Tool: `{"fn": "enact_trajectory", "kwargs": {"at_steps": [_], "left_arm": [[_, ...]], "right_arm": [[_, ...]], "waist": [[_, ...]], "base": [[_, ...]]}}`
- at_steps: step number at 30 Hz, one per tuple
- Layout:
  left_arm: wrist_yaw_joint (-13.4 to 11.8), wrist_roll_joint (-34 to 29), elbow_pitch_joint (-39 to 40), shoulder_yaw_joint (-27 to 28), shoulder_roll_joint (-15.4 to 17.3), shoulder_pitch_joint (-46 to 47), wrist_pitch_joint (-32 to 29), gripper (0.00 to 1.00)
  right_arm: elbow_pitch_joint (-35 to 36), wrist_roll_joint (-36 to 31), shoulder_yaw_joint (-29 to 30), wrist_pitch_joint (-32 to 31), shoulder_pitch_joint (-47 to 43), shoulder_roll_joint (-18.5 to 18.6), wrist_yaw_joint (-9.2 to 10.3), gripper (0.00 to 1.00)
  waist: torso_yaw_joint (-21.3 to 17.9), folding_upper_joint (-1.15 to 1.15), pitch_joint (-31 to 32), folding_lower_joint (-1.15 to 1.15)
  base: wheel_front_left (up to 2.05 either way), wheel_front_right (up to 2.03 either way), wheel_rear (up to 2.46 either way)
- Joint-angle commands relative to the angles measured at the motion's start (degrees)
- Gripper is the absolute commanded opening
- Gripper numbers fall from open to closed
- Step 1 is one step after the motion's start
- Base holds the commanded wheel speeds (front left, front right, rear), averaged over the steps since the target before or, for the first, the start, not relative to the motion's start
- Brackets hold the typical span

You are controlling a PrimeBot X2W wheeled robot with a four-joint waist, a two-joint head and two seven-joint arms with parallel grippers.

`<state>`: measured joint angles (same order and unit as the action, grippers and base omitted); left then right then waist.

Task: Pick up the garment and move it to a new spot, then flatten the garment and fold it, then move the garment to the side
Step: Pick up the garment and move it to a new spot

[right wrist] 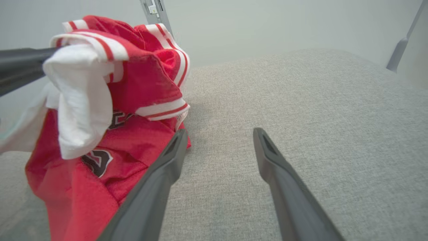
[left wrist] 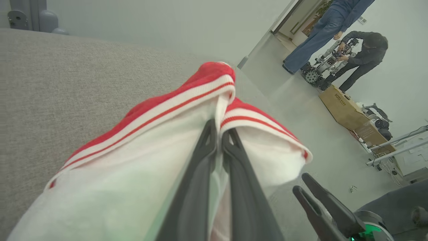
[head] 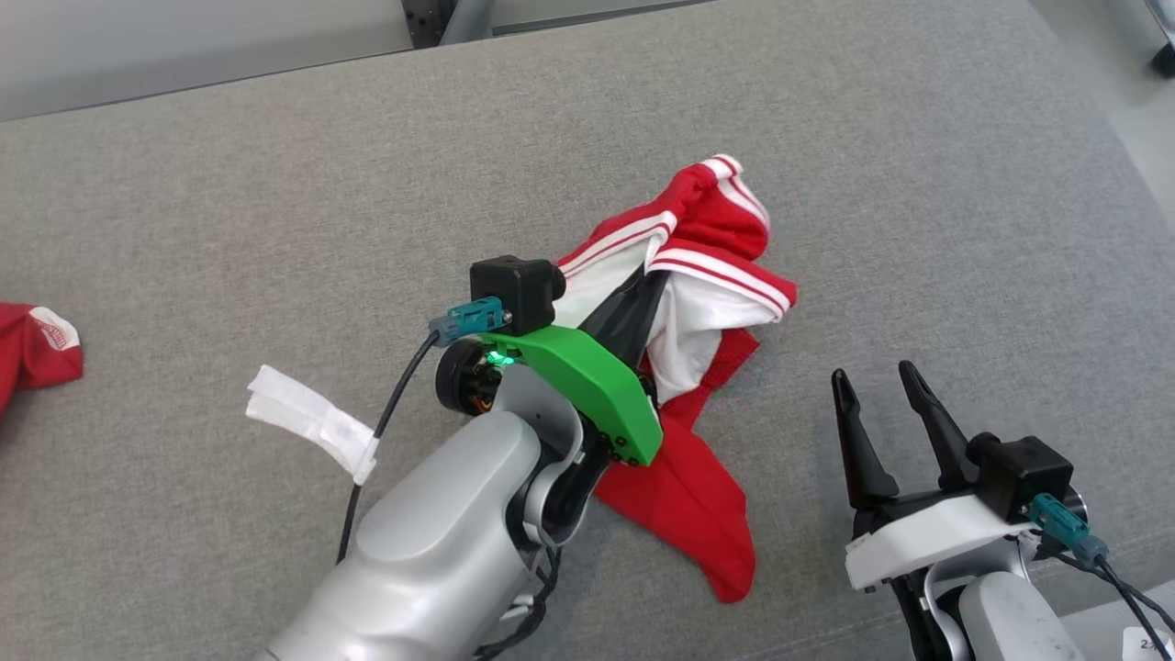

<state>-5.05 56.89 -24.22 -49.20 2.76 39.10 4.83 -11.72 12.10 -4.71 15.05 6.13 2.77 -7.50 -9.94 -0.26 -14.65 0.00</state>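
Crumpled red-and-white striped garment (head: 698, 275), bunched upward on grey cushion (head: 275, 184)

Grey woven-fabric worktop (head: 229, 184) under the left gripper (left wrist: 219, 129); beyond it pale grey glossy floor (left wrist: 301, 113), plain pale wall (left wrist: 150, 23), brown cardboard boxes (left wrist: 342, 107) well beyond.

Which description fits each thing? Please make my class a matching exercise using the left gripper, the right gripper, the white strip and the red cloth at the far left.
Things
1. left gripper
2. right gripper
3. white strip
4. red cloth

Descriptions
A. at the head view's left edge, partly cut off
B. open, holding nothing
C. shut on the red and white garment
D. fastened to the left arm's black cable

Pairs: 1-C, 2-B, 3-D, 4-A
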Motion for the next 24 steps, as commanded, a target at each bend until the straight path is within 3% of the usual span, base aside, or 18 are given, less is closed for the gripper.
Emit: {"fn": "enact_trajectory", "kwargs": {"at_steps": [1, 2, 4, 5, 6, 7, 8, 12, 18, 24], "left_arm": [[-0.7, 0.9, -3.9, -1.4, 0.3, 2.2, 2.1, 0.0], [-1.0, 1.1, -5.7, -1.9, 0.3, 3.0, 3.2, 0.0], [-1.4, 1.8, -8.9, -2.5, 0.3, 4.1, 5.1, 0.28], [-1.4, 1.8, -8.9, -2.5, 0.3, 4.1, 5.1, 0.28], [-1.6, 2.0, -10.5, -2.8, 0.3, 4.7, 5.9, 0.44], [-1.9, 2.4, -11.8, -2.9, 0.3, 5.3, 6.8, 0.85], [-2.0, 2.7, -12.9, -3.1, 0.3, 5.7, 7.4, 1.0], [-1.0, 6.4, -13.8, -3.8, 0.2, 6.3, 9.0, 1.0], [-1.6, 11.0, -10.9, -3.4, 0.2, 4.6, 10.2, 1.0], [-1.0, 7.4, -6.7, 2.1, 2.3, -2.3, 10.4, 1.0]], "right_arm": [[-0.1, 0.5, -0.3, 0.2, 0.8, 0.2, 0.01, 1.0], [-0.1, 0.7, -0.4, 0.2, 0.9, 0.2, 0.02, 1.0], [-0.2, 0.9, -0.3, 0.2, 0.8, 0.2, 0.02, 1.0], [-0.2, 0.9, -0.3, 0.2, 0.8, 0.2, 0.02, 1.0], [-0.2, 0.9, -0.3, 0.2, 0.7, 0.2, 0.01, 1.0], [-0.2, 0.9, -0.2, 0.2, 0.5, 0.2, 0.02, 1.0], [-0.2, 0.9, -0.2, 0.2, 0.3, 0.2, 0.01, 1.0], [-0.5, 0.8, 0.2, 0.2, -0.5, 0.2, 0.01, 1.0], [-0.9, 0.5, 0.2, 0.2, -1.1, 0.2, 0.01, 1.0], [-0.8, -0.4, 1.2, 0.2, -3.3, 0.2, 0.01, 1.0]], "waist": [[-1.2, 0.26, -0.7, 0.0], [-1.4, 0.26, -0.7, 0.0], [-1.8, 0.26, -0.8, 0.0], [-1.8, 0.26, -0.8, 0.0], [-1.9, 0.26, -0.8, 0.0], [-2.0, 0.26, -0.8, 0.0], [-2.0, 0.26, -0.7, 0.0], [-1.7, 0.26, -0.2, 0.0], [-1.2, 0.26, 1.6, 0.0], [-0.1, 0.26, 4.6, 0.0]], "base": [[0.0, 0.0, 0.0], [0.0, 0.0, 0.0], [0.0, 0.0, 0.0], [0.0, 0.0, 0.0], [0.0, 0.0, 0.0], [0.0, 0.0, 0.0], [0.0, 0.0, 0.0], [0.0, 0.0, 0.0], [0.0, 0.0, 0.0], [0.0, 0.0, 0.0]]}}
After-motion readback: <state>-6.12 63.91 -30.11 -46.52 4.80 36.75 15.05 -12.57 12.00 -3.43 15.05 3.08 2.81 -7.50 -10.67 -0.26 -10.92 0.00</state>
